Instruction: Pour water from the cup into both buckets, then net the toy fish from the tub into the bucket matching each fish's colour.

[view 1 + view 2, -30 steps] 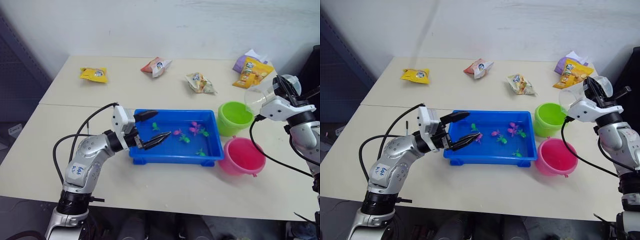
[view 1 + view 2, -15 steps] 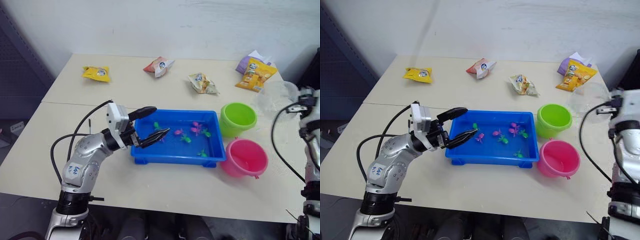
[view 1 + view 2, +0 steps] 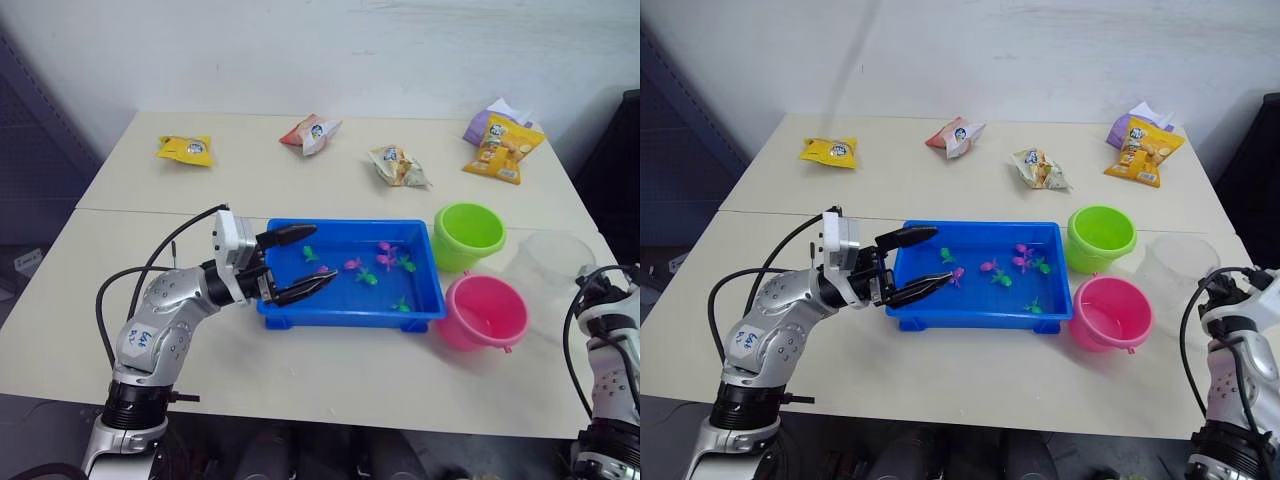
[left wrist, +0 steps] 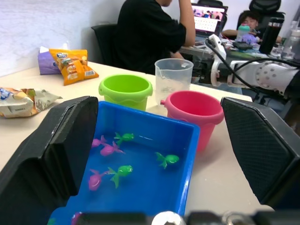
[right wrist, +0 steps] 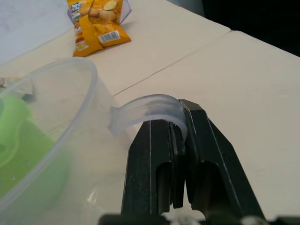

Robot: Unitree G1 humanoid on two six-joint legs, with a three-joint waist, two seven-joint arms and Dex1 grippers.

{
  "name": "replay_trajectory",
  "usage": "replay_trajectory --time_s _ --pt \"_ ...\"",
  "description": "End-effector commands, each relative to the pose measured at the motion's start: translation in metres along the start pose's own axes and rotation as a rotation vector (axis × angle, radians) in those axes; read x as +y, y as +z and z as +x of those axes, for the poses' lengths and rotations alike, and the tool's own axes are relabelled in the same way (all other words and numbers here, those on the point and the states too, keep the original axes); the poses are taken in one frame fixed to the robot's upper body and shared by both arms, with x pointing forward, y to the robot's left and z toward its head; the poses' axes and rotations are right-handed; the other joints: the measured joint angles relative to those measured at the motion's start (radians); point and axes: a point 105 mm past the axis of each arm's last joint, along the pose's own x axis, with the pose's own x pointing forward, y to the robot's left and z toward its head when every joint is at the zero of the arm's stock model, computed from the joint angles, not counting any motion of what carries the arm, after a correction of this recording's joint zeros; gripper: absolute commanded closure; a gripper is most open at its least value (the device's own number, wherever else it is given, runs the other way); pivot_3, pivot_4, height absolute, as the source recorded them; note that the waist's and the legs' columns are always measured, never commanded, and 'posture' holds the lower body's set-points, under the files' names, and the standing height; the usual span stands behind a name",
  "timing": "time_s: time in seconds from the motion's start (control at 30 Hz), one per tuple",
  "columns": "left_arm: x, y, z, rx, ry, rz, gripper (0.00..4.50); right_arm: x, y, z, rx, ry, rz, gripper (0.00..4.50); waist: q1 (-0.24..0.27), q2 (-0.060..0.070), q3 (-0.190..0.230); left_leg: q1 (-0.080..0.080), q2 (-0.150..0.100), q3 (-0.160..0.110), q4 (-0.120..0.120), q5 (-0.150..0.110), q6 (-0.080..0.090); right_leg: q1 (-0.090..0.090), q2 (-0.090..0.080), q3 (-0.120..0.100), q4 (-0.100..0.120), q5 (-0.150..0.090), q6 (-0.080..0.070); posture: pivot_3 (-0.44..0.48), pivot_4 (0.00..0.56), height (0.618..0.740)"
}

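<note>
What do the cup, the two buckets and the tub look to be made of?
Cup: clear, colourless plastic, apparently thin; the table shows through its wall, and its moulded handle sits between the right gripper fingers.
Green bucket and pink bucket: opaque, smooth moulded plastic, slightly glossy.
Tub: opaque bright blue plastic with a rolled rim, probably rigid.

Snack packets (image 3: 397, 165) on table (image 3: 250, 180)
</note>
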Motion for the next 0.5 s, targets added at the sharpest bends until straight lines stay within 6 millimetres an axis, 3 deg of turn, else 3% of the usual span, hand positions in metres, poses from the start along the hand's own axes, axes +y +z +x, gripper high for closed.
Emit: replay_trajectory --time_s 0.03,0.2,0.33,0.5 --pt "-0.002 0.008 0.003 -0.013 -0.027 0.040 0.00 -0.003 0.009 0.000 -0.056 -0.003 -0.009 4.47 0.001 0.000 0.000 0.000 0.000 0.000 0.000 0.000 0.000 0.000 0.000 0.000 0.000 0.000 0.000 0.000 0.150 0.740" --pt "0.001 0.006 -0.002 0.035 -0.029 0.067 0.00 -0.010 0.006 -0.011 -0.116 0.017 -0.015 4.47 0.002 0.000 0.000 0.000 0.000 0.000 -0.001 0.000 0.000 0.000 0.000 0.000 0.000 0.000 0.000 0.000 0.150 0.740" --pt "0.005 0.005 -0.008 0.056 -0.018 0.069 0.00 -0.016 0.004 -0.022 -0.081 0.006 -0.037 2.94 0.003 0.000 0.000 0.000 0.000 0.000 -0.001 0.000 0.001 0.000 0.000 0.000 -0.001 0.000 0.000 0.000 0.150 0.740" --pt "0.005 0.001 -0.018 0.086 -0.010 0.062 0.00 -0.020 0.006 -0.040 -0.008 0.012 -0.068 0.68 0.002 0.000 0.000 0.000 0.000 0.000 -0.001 -0.001 0.001 0.000 -0.001 0.000 -0.001 0.000 0.000 0.000 0.150 0.740"
